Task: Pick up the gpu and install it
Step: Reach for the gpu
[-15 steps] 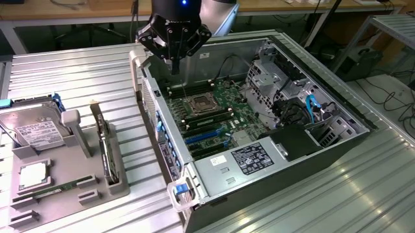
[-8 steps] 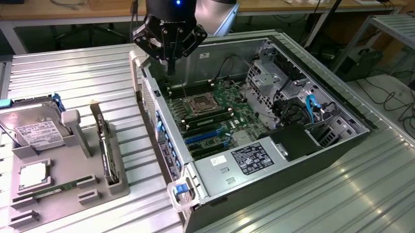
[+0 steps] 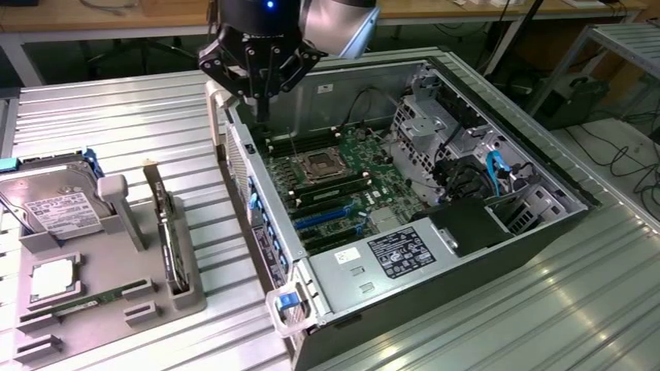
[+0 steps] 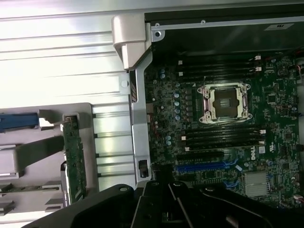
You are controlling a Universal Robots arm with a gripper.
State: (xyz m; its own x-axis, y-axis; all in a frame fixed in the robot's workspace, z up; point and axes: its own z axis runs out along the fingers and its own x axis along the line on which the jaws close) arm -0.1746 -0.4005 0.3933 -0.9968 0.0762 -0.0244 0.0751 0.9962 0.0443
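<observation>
Here, in the exterior view, we count one gpu (image 3: pixel 163 224), standing on edge in the grey holder (image 3: pixel 134 309) at the lower left of the frame. It looks like a thin dark card seen edge-on. The same holder carries one hard drive (image 3: pixel 57 205), one silver square chip (image 3: pixel 49 280) and one narrow green memory stick (image 3: pixel 88 303). One open computer case (image 3: pixel 413 255) lies on the ribbed metal counter (image 3: pixel 134 124) at mid-frame. The jaws hang at the upper middle of the frame over the case's far corner. They are pinched together with nothing between them, well apart from the gpu.

In the wrist view, the gpu (image 4: pixel 74 156) shows a greenish-brown board face, upright in its slot. A strip of counter separates it from the case. Inside the case we see one motherboard (image 4: pixel 266 142) with one empty socket (image 4: pixel 224 102). The black jaws are closed and empty.
</observation>
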